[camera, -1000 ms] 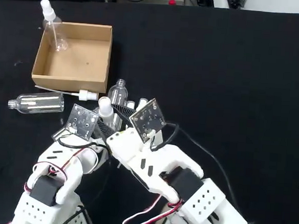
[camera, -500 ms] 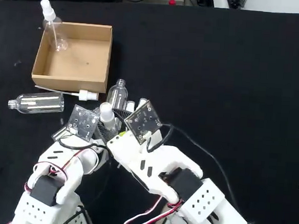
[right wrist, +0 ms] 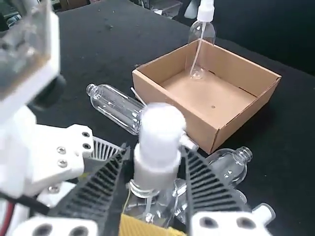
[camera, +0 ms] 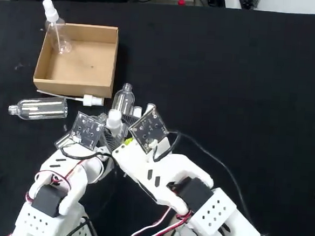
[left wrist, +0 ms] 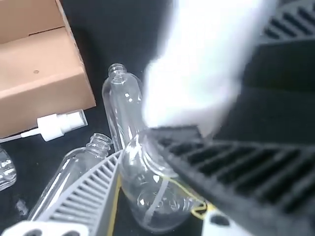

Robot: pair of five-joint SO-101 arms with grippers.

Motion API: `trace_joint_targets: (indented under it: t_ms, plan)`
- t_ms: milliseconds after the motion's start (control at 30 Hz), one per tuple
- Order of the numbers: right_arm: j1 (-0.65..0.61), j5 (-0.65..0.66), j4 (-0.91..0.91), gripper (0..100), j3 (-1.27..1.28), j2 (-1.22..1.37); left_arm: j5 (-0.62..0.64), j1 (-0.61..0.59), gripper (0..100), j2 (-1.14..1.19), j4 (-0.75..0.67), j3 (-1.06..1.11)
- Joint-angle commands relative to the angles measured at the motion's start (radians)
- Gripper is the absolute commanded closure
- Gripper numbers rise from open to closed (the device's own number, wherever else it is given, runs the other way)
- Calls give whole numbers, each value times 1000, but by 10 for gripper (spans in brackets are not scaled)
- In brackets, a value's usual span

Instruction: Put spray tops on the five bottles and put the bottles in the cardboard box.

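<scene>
Right gripper (right wrist: 156,152) is opening around the top (right wrist: 158,129), a ribbed black finger on each side of its collar. The top is white, round-headed, and upright on the neck of the held bottle (left wrist: 147,194). Whether it is fully seated cannot be told. Left gripper (left wrist: 138,162) is closed around that bottle's body, below the top, with a grey finger on one side and a yellow-backed one on the other. The held bottle is clear plastic, and a thin tube shows inside it. The two grippers meet just off the near right corner of the box (camera: 73,83).

The box is open brown cardboard. A capped bottle (camera: 56,32) leans in its far left corner, white head sticking up over the rim. A side bottle (camera: 39,108), clear with no top on it, lies flat just in front of the box's near left corner. A loose top (camera: 89,100) with its long tube lies along the box's near wall. An open bottle (camera: 124,98), clear with a bare neck, lies beside the box's near right corner, between the box and the grippers. A second open bottle (left wrist: 74,174) lies under the left gripper's grey finger.
</scene>
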Motion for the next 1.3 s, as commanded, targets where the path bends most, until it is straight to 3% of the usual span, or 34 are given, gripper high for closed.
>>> trace_joint_targets:
  t_ms: [0, 600, 767, 933, 1100, 1267]
  plan:
    - [-9, 9, 11, 776, -36, -25, 8, -4, 784, -6, 6, -24]
    - [8, 9, 261, 787, -394, -27, 8, -10, 784, -6, 5, -27]
    - [46, 15, 218, 983, -400, -19, 8, -10, 784, -6, 5, -27]
    - [52, 17, 207, 967, -363, -25, 8, -10, 784, -8, 6, -27]
    - [166, 12, 206, 966, -320, -24, 8, -12, 784, -8, 6, -27]
    - [138, 15, 140, 966, -240, -19, 8, -10, 784, -8, 2, -27]
